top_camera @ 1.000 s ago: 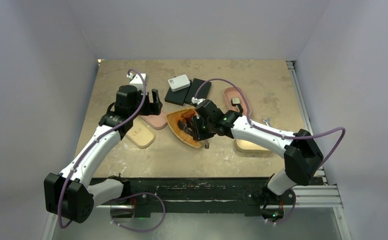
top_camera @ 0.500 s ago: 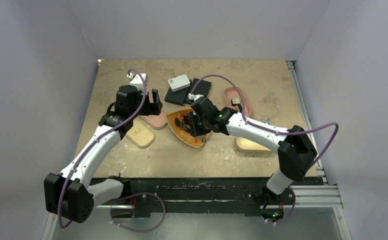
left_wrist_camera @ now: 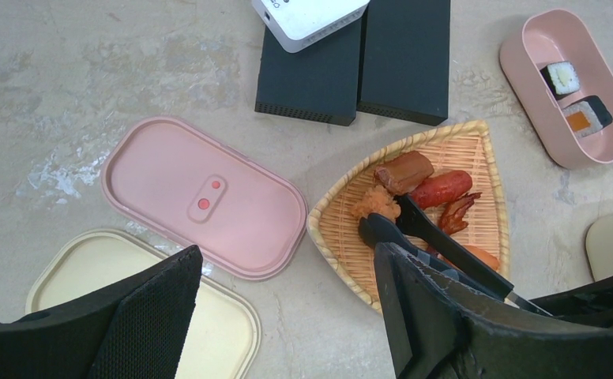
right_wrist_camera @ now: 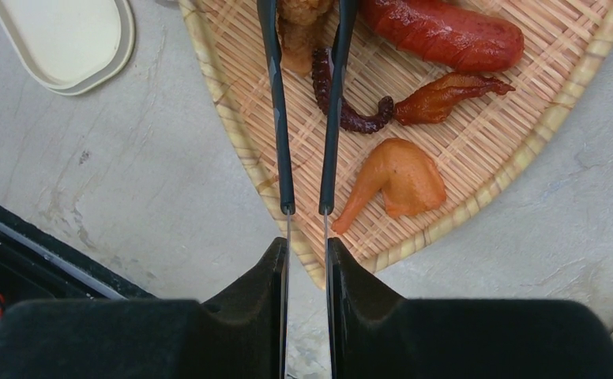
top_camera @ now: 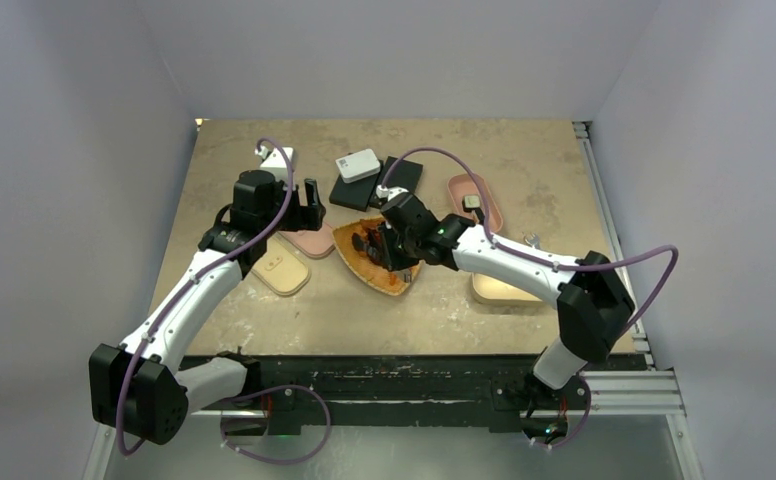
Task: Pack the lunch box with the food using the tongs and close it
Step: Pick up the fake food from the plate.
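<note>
Beige tabletop [left_wrist_camera: 90, 63], one tongs [right_wrist_camera: 278, 118], one wicker tray [left_wrist_camera: 343, 237], two sushi rolls [left_wrist_camera: 562, 76]

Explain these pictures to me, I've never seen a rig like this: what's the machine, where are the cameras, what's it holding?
These are two robot arms bolted at the near edge of a table. One picture looks down from above; the other two come from a camera on each wrist. The right gripper squeezes the tongs, whose tips sit either side of a fried piece in the wicker tray, beside a red sausage. The left gripper hangs open, holding nothing. Also on it: a pink box with two sushi rolls, a pink lid, a cream lid and black blocks.
</note>
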Controlling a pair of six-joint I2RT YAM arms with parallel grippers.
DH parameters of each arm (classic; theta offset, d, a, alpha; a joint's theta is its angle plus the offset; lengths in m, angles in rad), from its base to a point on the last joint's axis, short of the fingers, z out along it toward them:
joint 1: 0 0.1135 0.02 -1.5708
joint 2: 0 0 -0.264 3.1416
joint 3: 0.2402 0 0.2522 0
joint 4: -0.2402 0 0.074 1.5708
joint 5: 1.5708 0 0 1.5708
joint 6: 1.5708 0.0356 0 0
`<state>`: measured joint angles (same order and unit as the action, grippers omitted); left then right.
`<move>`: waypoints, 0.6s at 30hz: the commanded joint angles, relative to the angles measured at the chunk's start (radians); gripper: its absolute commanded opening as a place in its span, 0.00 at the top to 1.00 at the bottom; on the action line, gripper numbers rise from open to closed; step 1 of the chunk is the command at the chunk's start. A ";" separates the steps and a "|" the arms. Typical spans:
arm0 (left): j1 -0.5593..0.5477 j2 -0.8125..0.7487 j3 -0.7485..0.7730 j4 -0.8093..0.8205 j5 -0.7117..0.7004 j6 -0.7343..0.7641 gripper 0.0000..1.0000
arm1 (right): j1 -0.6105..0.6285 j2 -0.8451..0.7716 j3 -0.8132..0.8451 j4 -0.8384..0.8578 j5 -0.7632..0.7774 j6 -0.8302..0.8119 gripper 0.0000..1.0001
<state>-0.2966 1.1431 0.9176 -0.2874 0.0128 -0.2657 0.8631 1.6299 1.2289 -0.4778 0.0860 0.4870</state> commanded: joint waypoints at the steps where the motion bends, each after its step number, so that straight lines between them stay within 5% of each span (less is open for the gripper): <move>1: 0.005 -0.001 -0.008 0.011 0.009 0.018 0.21 | 0.002 -0.093 0.030 0.024 0.003 0.002 1.00; 18: 0.005 -0.004 -0.009 0.011 0.009 0.015 0.21 | 0.003 -0.258 -0.012 -0.060 0.061 0.034 1.00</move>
<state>-0.2966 1.1446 0.9176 -0.2874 0.0154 -0.2661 0.8631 1.4220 1.2037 -0.5201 0.0937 0.4965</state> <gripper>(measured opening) 0.789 0.230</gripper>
